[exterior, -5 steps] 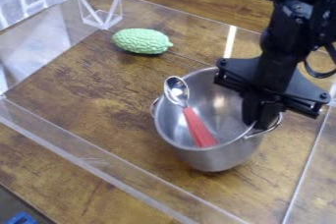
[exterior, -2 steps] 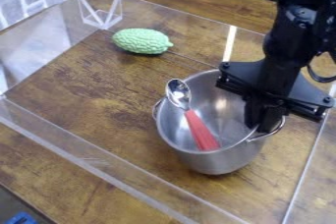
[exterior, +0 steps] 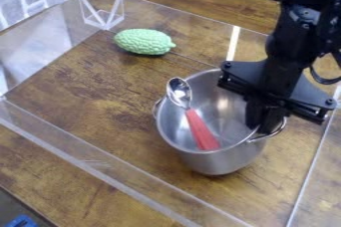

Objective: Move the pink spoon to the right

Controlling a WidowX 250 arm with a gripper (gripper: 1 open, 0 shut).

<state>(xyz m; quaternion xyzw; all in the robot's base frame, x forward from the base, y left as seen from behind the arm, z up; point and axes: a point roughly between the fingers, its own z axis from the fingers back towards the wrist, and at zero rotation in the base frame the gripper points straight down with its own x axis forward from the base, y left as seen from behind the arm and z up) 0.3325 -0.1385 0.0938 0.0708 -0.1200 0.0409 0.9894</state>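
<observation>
On the far left side of the wooden table point(exterior: 80, 166) stands a low clear plastic wall point(exterior: 54, 32), and it goes around the working area like a shallow tray. Behind it, near the back corner, a small folded piece of clear plastic point(exterior: 99, 12) stands upright. A little to the right of this piece lies the bumpy green vegetable point(exterior: 144, 41), directly on the wood and well apart from everything else.

More to the right, near the middle of the picture, stands the round steel pot point(exterior: 173, 139). The pink spoon point(exterior: 194, 116) lies in this pot. Its shiny silver bowl rests on the pot's rim at the back left side, and its pink-red handle goes down into the pot toward the front right, so the spoon is tilted. The end of the handle lies on the bottom of the pot.

At the right side of the pot the black arm point(exterior: 304, 32) comes down from the top right corner. The gripper point(exterior: 270, 118) points steeply downward and its tip is at the right rim of the pot. The fingers are on either side of the rim and they hold it. The gripper is apart from the spoon's handle, with bare pot bottom between them.
</observation>
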